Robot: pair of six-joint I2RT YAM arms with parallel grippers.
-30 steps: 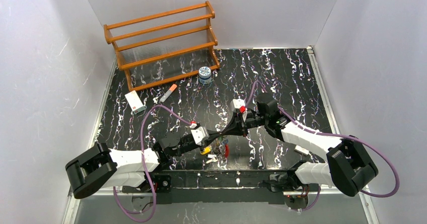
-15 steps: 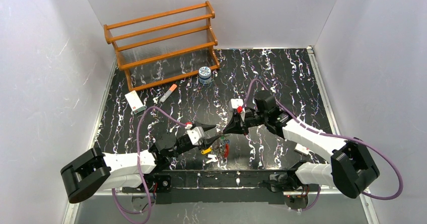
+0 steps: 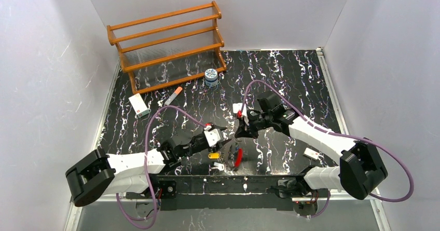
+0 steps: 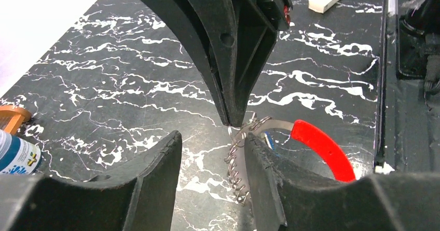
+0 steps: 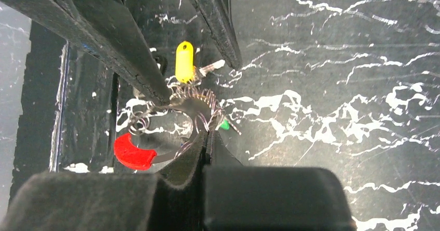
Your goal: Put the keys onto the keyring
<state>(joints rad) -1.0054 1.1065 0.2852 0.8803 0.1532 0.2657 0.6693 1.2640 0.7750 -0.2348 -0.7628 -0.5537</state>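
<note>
The keyring [image 3: 238,157] is a thin silver band with a red section [image 4: 321,148], hanging just above the marbled table. My right gripper [image 5: 207,135] is shut on its silver part [image 5: 193,106], which carries a coil of small wire rings [image 4: 237,168]. A green key head [image 5: 224,124] and a blue key [image 4: 269,140] show at the ring. A yellow key [image 3: 213,155] lies on the table beside it. My left gripper [image 4: 212,137] faces the right one, open, with the coil along the inner face of its right finger [image 4: 264,189] and nothing clamped.
A wooden rack [image 3: 168,44] stands at the back left, with a blue-white jar [image 3: 211,77] in front of it. An orange-tipped marker [image 3: 174,96] and a white box [image 3: 138,105] lie at the left. A small white block [image 3: 312,153] lies near the right arm.
My left gripper has opened from shut and moved a little to the right. The right gripper has kept its hold, and the ring's red part now hangs lower, toward the near edge.
</note>
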